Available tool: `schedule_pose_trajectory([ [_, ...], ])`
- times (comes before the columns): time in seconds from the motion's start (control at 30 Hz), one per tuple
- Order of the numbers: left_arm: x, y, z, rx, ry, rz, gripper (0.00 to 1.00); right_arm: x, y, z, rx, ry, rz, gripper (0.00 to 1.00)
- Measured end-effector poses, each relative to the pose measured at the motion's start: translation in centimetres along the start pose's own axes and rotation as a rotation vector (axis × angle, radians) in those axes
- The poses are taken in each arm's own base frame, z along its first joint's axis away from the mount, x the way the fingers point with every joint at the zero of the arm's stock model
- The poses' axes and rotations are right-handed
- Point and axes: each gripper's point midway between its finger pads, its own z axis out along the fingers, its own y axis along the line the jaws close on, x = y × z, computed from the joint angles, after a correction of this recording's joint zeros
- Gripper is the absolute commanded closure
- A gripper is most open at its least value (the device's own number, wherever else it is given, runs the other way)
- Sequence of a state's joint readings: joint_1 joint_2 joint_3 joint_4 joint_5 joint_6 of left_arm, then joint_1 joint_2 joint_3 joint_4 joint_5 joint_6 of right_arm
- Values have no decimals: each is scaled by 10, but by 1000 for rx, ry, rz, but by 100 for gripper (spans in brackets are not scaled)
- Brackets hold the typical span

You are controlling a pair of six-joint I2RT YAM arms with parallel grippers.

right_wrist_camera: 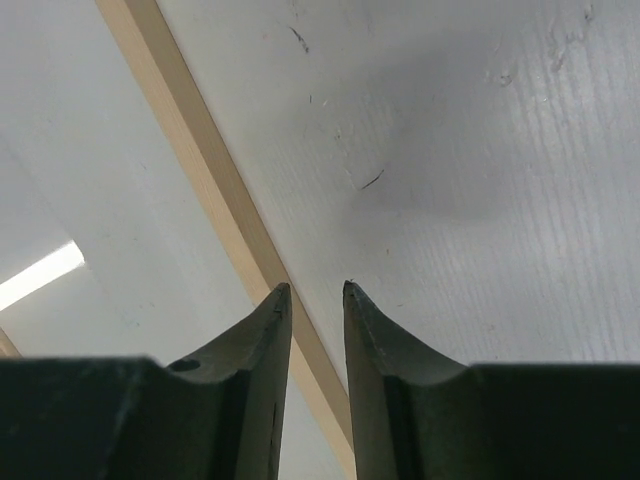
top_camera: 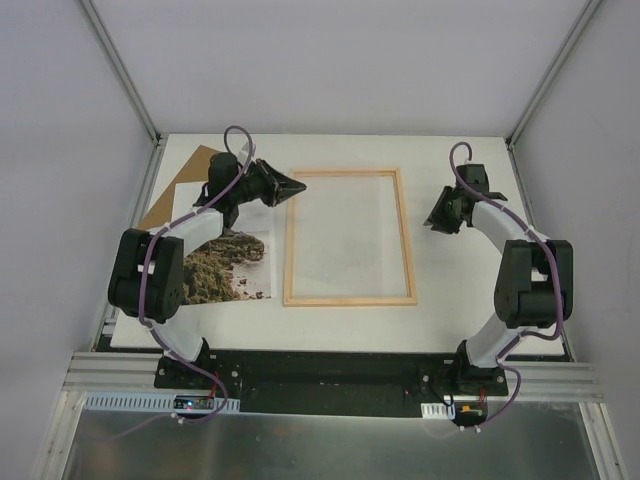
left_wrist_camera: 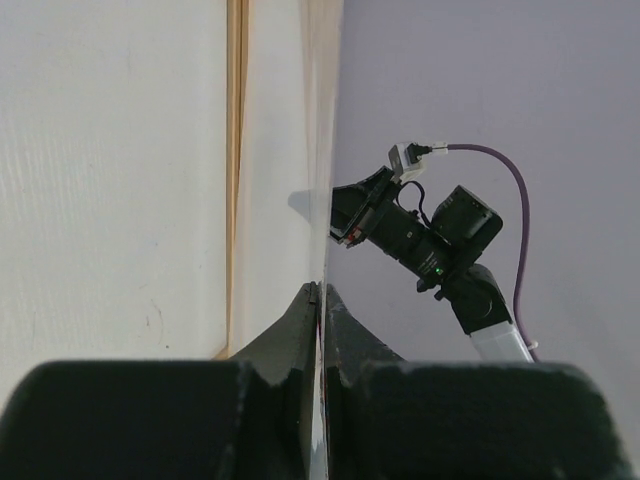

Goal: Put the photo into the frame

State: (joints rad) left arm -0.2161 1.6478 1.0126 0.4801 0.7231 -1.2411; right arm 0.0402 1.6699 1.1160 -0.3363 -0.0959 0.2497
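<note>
Left gripper: my fingers were pressed together. Only a thin pale line showed between the tips, and I could not tell whether anything was caught there. In the overhead view this gripper sat at the 11 o'clock corner of the frame, pointing toward 3 o'clock and turned on its side. My wrist camera looked low across the white table, with one light wooden rail of the frame running just beyond the fingertips.

Right gripper: my fingers stood a narrow gap apart with nothing between them. From my wrist camera a wooden rail of the frame ran diagonally below the tips. I could not tell whether the tips touched it. Overhead, this gripper sat at 3 o'clock of the frame, just outside the right rail.

Frame: it lay flat at the middle of the table, long sides running 12 to 6 o'clock, with its clear pane showing the table beneath.

Photo: it lay picture side up at 9 o'clock of the frame, just beside the left rail and outside it. My left arm crossed over its upper part. The rocky cliff showed at its near end.

Brown backing board: one corner stuck out at 11 o'clock of the photo, which appeared to lie over it.
</note>
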Motion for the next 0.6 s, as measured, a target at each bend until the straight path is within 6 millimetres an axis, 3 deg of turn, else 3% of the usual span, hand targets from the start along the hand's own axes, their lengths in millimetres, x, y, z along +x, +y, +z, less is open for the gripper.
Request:
schedule_pose_trajectory([
  [0.27,9,33,25,40,48,-77,100,-3,0,9,-3,-9,4,82],
  [0.6,8,27,33,123,62,-67,100,7,-9,27,32,32,18,88],
])
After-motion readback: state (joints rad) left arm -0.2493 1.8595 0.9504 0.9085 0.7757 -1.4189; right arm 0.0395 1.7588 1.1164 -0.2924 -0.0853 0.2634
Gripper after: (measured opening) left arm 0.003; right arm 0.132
